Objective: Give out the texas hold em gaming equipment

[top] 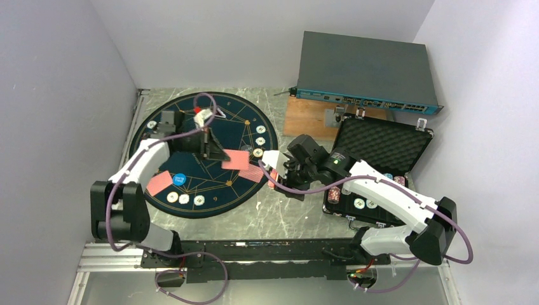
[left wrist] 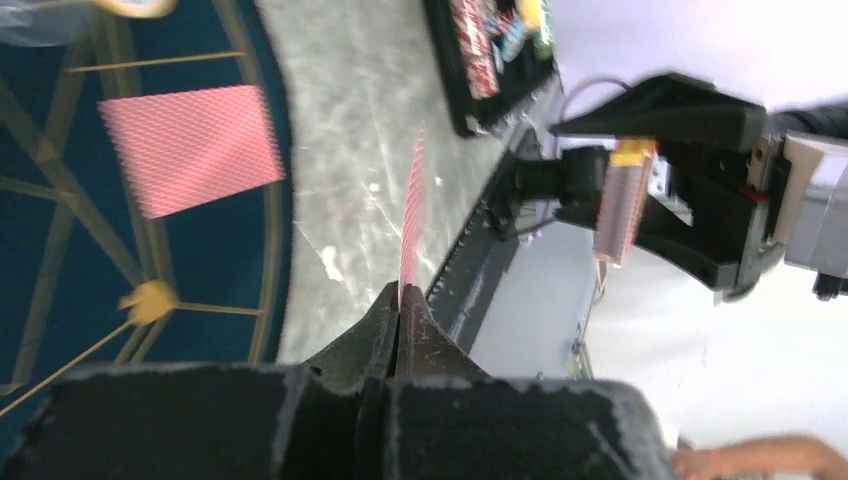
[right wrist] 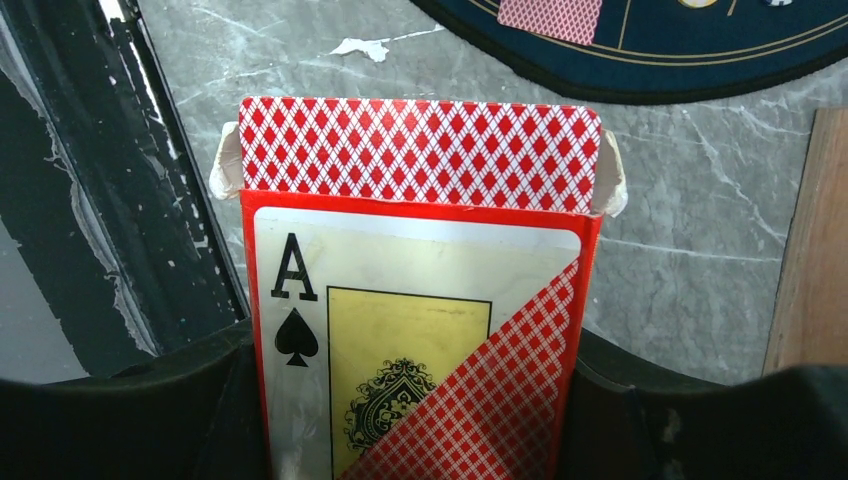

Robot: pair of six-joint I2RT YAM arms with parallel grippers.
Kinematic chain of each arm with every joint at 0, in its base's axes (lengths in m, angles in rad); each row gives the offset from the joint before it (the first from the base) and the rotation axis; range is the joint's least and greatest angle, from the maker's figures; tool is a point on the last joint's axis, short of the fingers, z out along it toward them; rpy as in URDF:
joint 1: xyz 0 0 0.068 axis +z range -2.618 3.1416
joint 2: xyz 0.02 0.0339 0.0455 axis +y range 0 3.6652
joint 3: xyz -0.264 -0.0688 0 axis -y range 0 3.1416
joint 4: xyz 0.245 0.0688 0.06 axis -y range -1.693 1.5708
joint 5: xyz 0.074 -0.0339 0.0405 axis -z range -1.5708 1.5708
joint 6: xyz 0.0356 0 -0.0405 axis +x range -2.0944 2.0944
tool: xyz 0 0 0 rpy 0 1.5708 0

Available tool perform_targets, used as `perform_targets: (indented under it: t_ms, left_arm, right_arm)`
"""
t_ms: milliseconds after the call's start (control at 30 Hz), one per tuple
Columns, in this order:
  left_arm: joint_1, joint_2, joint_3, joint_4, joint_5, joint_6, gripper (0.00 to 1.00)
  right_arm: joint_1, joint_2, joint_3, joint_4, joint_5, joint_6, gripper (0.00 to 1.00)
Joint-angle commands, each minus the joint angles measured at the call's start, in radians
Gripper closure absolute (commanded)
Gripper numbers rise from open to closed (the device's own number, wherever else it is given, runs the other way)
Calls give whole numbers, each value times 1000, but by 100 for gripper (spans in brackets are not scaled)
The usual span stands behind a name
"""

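Note:
My left gripper (top: 219, 154) is shut on a red-backed card (top: 236, 160) and holds it over the right half of the round navy mat (top: 191, 111). In the left wrist view the card (left wrist: 410, 220) shows edge-on between the closed jaws (left wrist: 398, 300). My right gripper (top: 276, 171) is shut on a red card box (right wrist: 420, 330) with an ace of spades on its face. Cards (right wrist: 420, 150) stick out of its open top. More cards (top: 160, 182) (top: 253, 173) lie on the mat. A blue disc (top: 179, 180) and whitish chips (top: 184, 199) (top: 260, 135) lie there too.
The black foam-lined case (top: 381, 143) stands open at the right with chips (top: 359, 203) in its base. A dark blue-fronted box (top: 368, 73) sits on a wooden board (top: 311, 117) at the back. Grey walls close in both sides.

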Motion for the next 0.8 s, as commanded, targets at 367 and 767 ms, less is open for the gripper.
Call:
perform_targets:
  t_ms: [367,767]
  left_arm:
    - [546,586,693,-667,-536,805,99]
    - [608,759,864,-416,-788,822,98]
  right_arm:
    - [4,-43,28,43,-8,-3,100]
    - [4,-49,20,35,-16,28,100]
